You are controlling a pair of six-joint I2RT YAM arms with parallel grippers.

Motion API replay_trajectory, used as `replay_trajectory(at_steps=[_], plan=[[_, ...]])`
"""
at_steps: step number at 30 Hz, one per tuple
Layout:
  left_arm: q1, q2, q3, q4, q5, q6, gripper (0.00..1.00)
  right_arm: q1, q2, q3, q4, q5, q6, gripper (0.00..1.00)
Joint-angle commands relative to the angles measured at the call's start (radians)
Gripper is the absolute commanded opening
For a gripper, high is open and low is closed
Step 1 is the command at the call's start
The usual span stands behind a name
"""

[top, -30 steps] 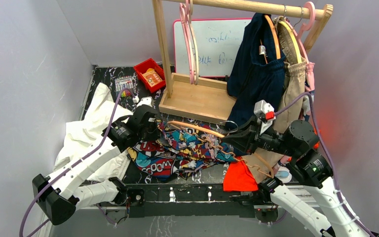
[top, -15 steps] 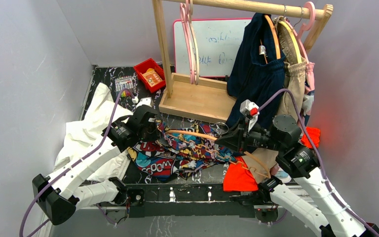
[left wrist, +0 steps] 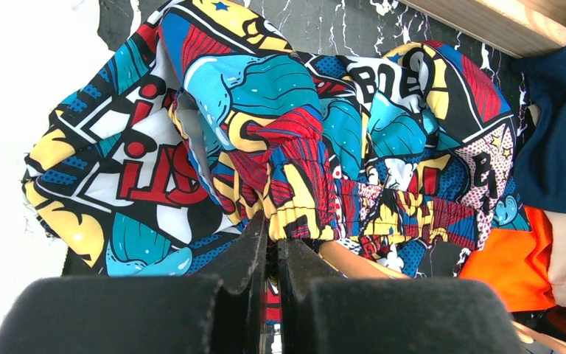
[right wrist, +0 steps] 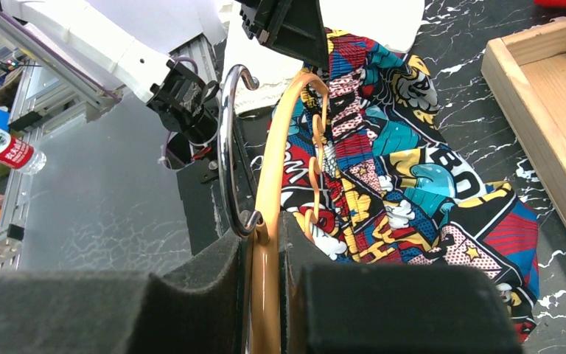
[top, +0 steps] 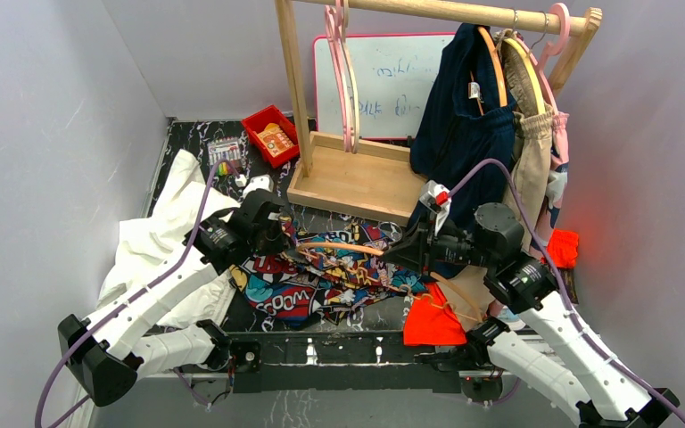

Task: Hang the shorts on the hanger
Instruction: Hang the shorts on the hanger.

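The comic-print shorts lie bunched on the dark table in front of the rack; they also fill much of the left wrist view and part of the right wrist view. My left gripper is shut on the shorts' gathered waistband. My right gripper is shut on the light-orange hanger just below its silver hook. The hanger reaches leftward over the shorts, its far end at the left gripper. An orange stretch of the hanger shows under the waistband.
A wooden rack base stands behind the shorts, with pink hangers, a dark navy garment and a beige one hanging above. White cloth lies at left, an orange cloth at the front edge, a red tray at the back.
My right arm has swung left and forward, carrying the hanger further over the shorts toward the left gripper. The left arm has stayed put, still pinching the waistband.
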Motion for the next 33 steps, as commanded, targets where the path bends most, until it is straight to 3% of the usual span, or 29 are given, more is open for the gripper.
replay_trajectory(at_steps=[1,10,22,25,29,33], plan=[[0.005,-0.001,0.051,-0.031,-0.029,-0.019,0.0,0.001,0.003,0.001,0.108,-0.02,0.025,0.0],[0.004,0.02,0.063,-0.05,-0.047,-0.049,0.0,0.007,0.026,-0.01,0.131,-0.032,0.032,0.0],[0.004,0.033,0.09,-0.057,-0.031,-0.067,0.0,0.072,0.097,0.005,0.079,0.099,-0.03,0.0],[0.004,0.035,0.094,-0.059,-0.033,-0.071,0.0,0.153,0.115,0.019,0.06,0.214,-0.058,0.0],[0.004,0.035,0.109,-0.066,-0.043,-0.079,0.0,0.332,0.123,0.058,0.028,0.586,-0.103,0.0],[0.004,0.035,0.129,-0.067,-0.042,-0.075,0.0,0.435,0.139,0.084,0.04,0.793,-0.128,0.0]])
